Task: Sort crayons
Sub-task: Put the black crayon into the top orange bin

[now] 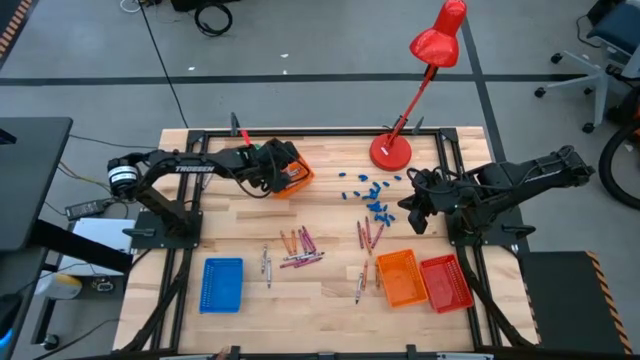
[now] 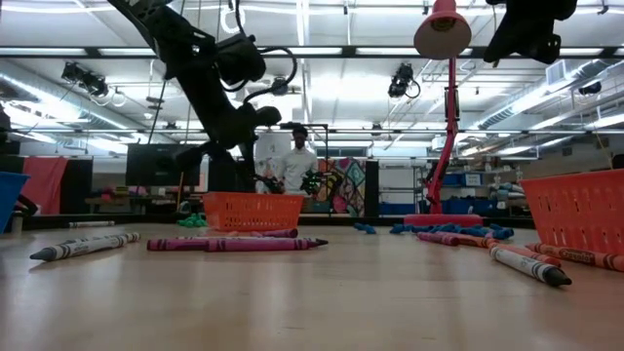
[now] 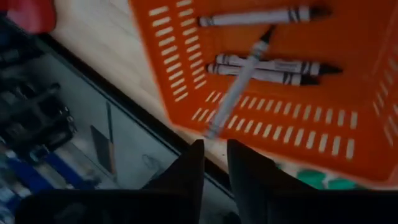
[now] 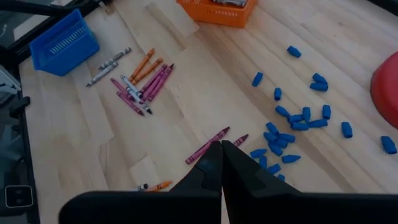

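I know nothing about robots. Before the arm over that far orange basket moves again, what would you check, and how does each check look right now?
1. Left tool clear of crayons: ok, nothing sits between its fingers, which stand slightly apart.
2. Grey-white crayons inside the orange basket: ok for three; a fourth lies tilted, whether it has settled cannot tell.
3. Left tool above the basket rim: ok, it hangs over the basket's edge.
4. Crayons left to sort: not ok, a mixed pile lies mid-table.
5. Right tool out of the way: ok, shut and raised above the small blue pieces.
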